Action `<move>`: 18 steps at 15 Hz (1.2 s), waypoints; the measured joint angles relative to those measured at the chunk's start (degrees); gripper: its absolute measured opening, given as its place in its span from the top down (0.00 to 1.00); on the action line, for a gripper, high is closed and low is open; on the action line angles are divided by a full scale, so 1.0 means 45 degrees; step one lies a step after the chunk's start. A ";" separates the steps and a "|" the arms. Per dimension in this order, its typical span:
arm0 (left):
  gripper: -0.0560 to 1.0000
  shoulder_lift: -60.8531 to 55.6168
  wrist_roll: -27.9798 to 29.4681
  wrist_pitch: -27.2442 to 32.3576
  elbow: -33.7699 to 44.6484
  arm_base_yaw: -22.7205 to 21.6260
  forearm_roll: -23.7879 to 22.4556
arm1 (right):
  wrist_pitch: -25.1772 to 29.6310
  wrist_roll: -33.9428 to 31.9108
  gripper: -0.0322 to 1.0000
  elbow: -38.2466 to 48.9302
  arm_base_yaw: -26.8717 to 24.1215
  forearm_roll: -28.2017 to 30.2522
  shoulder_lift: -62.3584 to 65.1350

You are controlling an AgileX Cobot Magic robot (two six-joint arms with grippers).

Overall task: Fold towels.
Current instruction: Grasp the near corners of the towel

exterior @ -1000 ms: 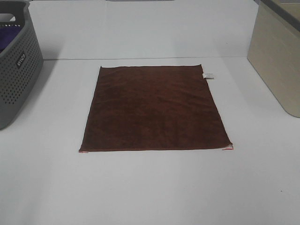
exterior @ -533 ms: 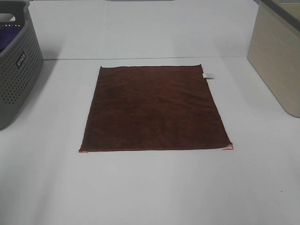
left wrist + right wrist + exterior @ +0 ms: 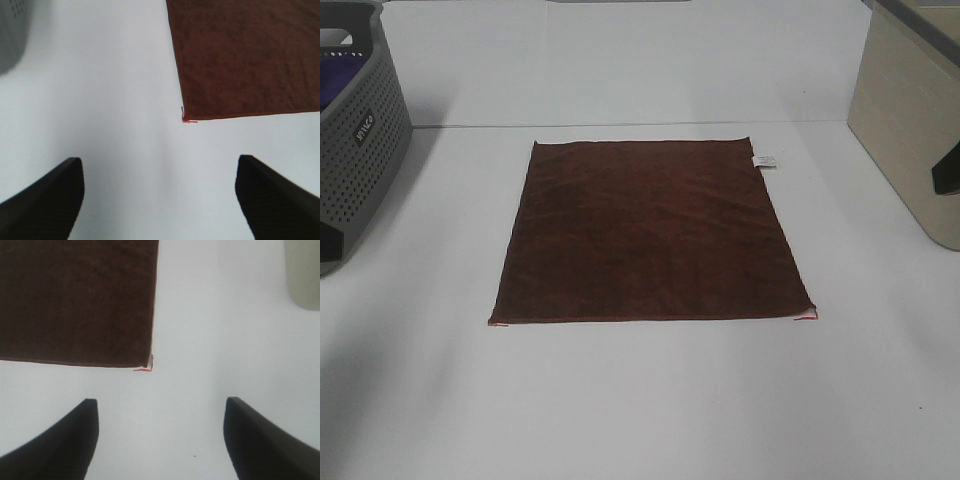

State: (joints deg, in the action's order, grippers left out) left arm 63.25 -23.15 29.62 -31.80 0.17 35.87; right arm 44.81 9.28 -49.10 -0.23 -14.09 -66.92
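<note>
Frustratingly, the tag (image 3: pixel 764 160) on the towel (image 3: pixel 650 232) is illegible; left fingers (image 3: pixel 47 200) and right fingers (image 3: pixel 260 440) spread.

One towel (image 3: pixel 650 230), one grey basket (image 3: pixel 365 150), one purple cloth (image 3: pixel 338 78), one beige bin (image 3: pixel 905 130).

Our left hand (image 3: pixel 159 159) shows two matte black fingers (image 3: pixel 47 200), plain, smooth, blunt wedges; our right hand (image 3: pixel 161 400) looks alike. From above, we see black slivers: left arm (image 3: pixel 328 240) at nine o'clock, right arm (image 3: pixel 948 170) at three.
</note>
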 joint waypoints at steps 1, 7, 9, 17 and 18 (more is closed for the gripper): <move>0.22 0.0777 -0.0420 -0.0025 -0.0166 0.0000 0.0535 | -0.0025 0.0000 0.30 -0.0166 0.0000 -0.0242 -0.0879; 0.22 0.4864 -0.1273 0.0000 -0.1413 0.0000 0.3056 | -0.0700 0.1413 0.30 -0.0382 0.0000 -0.2330 -0.4533; 0.22 0.5908 -0.1541 0.0369 -0.1770 0.0000 0.3463 | -0.0840 0.1884 0.30 -0.0382 -0.0038 -0.2776 -0.5373; 0.22 0.9804 -0.6073 0.2012 -0.3412 0.0000 0.8161 | 0.1439 0.7334 0.30 -0.1235 -0.2648 -0.7881 -0.8811; 0.22 1.0250 -0.6341 0.2114 -0.3616 0.0000 0.8352 | 0.1592 0.7334 0.30 -0.1553 -0.2648 -0.7843 -0.9218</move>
State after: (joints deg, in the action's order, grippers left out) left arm 109.38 -51.68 39.13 -48.07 0.17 73.45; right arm 51.97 42.28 -56.09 -12.15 -49.39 -108.40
